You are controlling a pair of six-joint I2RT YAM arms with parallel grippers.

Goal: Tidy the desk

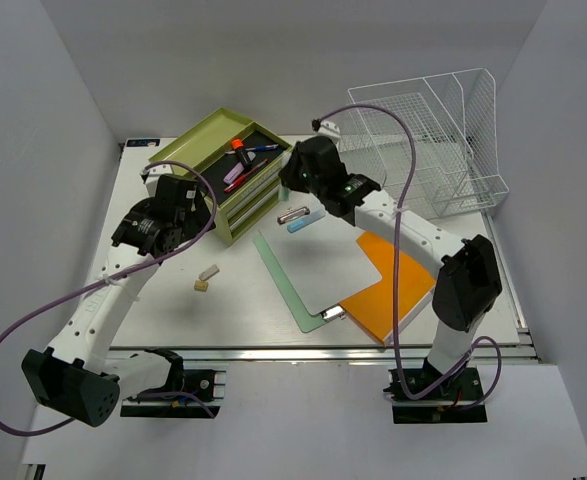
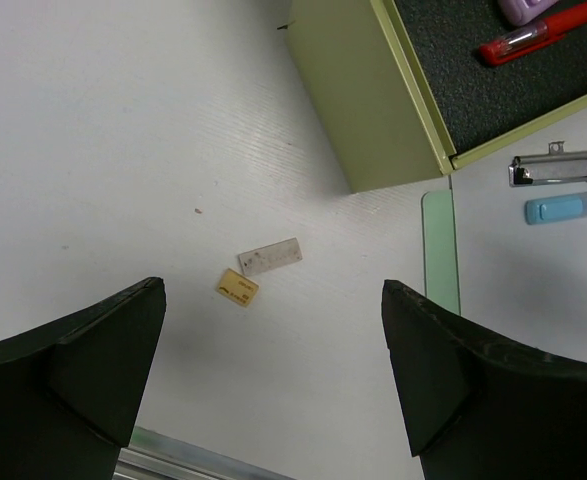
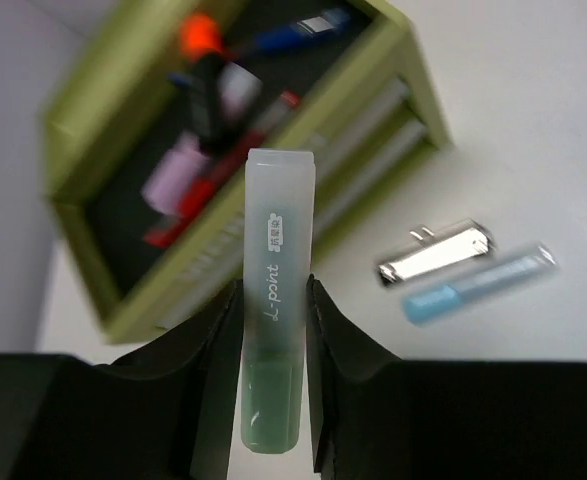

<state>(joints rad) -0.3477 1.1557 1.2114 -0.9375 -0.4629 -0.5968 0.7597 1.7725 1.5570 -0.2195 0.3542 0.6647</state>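
Note:
The white desk (image 1: 173,310) bears scattered stationery. My right gripper (image 3: 275,300) is shut on a translucent green highlighter (image 3: 276,230) and holds it up in the air beside the olive-green drawer box (image 3: 93,290). From above, this gripper (image 1: 293,182) is at the box's right front corner. My left gripper (image 2: 273,360) is open and empty above bare desk; it also shows from above (image 1: 138,232). Ahead of it lie a small white eraser (image 2: 270,256) and a yellow one (image 2: 237,287). A silver clip (image 3: 436,254) and a blue highlighter (image 3: 478,284) lie on the desk.
The drawer box's (image 1: 228,170) open top tray holds several pens. A green clipboard with white paper (image 1: 318,265) and an orange notebook (image 1: 393,285) lie at centre right. A white wire tray rack (image 1: 433,140) stands at the back right. A silver rail (image 2: 183,462) runs along the desk's edge.

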